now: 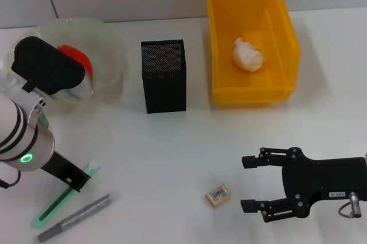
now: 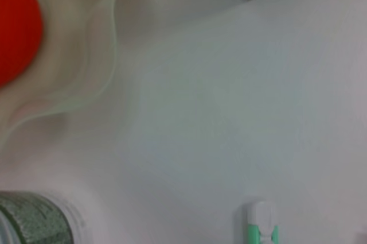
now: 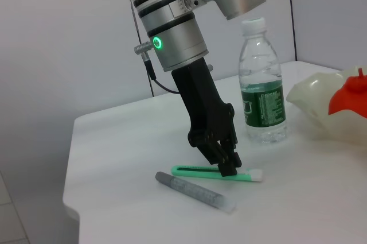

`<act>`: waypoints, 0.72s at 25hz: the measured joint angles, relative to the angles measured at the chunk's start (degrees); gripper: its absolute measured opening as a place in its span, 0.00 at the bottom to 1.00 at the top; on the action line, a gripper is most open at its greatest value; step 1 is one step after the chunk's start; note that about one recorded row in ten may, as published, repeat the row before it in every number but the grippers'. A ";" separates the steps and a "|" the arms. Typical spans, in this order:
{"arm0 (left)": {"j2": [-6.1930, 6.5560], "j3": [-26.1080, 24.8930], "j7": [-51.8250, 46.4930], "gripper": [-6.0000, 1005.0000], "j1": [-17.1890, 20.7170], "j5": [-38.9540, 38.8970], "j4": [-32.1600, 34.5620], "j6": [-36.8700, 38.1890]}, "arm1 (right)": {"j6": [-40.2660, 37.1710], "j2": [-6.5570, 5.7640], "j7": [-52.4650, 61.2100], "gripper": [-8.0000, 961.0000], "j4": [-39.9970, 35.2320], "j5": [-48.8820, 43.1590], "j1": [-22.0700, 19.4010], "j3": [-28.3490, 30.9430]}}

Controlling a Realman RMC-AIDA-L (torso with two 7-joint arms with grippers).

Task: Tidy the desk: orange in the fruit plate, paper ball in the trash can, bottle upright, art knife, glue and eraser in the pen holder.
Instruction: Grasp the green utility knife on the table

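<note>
My left gripper (image 1: 80,184) (image 3: 229,166) reaches down to the table at the front left, its tips closing on the green art knife (image 1: 57,204) (image 3: 195,171), which lies flat. The grey glue stick (image 1: 77,217) lies just beside it. At the front right my right gripper (image 1: 249,184) hovers open and holds nothing; the beige eraser (image 1: 218,196) lies just to its left. The orange (image 1: 77,54) sits in the fruit plate (image 1: 112,43), partly hidden by my left arm. The paper ball (image 1: 248,54) is in the yellow trash can (image 1: 252,92). The bottle (image 3: 262,92) stands upright. The black mesh pen holder (image 1: 163,74) stands mid-table.
The pen holder stands between the fruit plate and the trash can along the back of the white table. The bottle stands close behind my left arm, beside the plate. A light wall runs behind the table.
</note>
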 joint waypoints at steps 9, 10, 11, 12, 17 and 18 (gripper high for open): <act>0.00 -0.44 0.81 0.11 -0.25 -0.40 1.15 0.01 | 0.00 0.00 0.01 0.87 -0.03 0.03 -0.02 0.31; 0.00 -0.50 0.97 0.09 -0.42 -0.40 1.41 0.08 | 0.00 0.00 0.01 0.87 -0.08 0.05 -0.03 0.31; 0.00 -0.50 0.97 0.06 -0.42 -0.40 1.41 0.08 | 0.00 0.00 0.05 0.87 -0.13 0.10 -0.06 0.32; 0.00 -0.51 1.12 0.04 -0.54 -0.40 1.61 0.15 | 0.00 0.00 0.10 0.87 -0.17 0.15 -0.08 0.33; 0.00 -0.46 1.47 0.02 -0.71 -0.38 2.64 0.78 | 0.01 0.00 0.22 0.87 -0.19 0.25 -0.09 0.34; 0.00 -0.45 1.40 0.01 -0.69 -0.38 3.00 0.80 | 0.01 0.00 0.25 0.87 -0.19 0.26 -0.09 0.34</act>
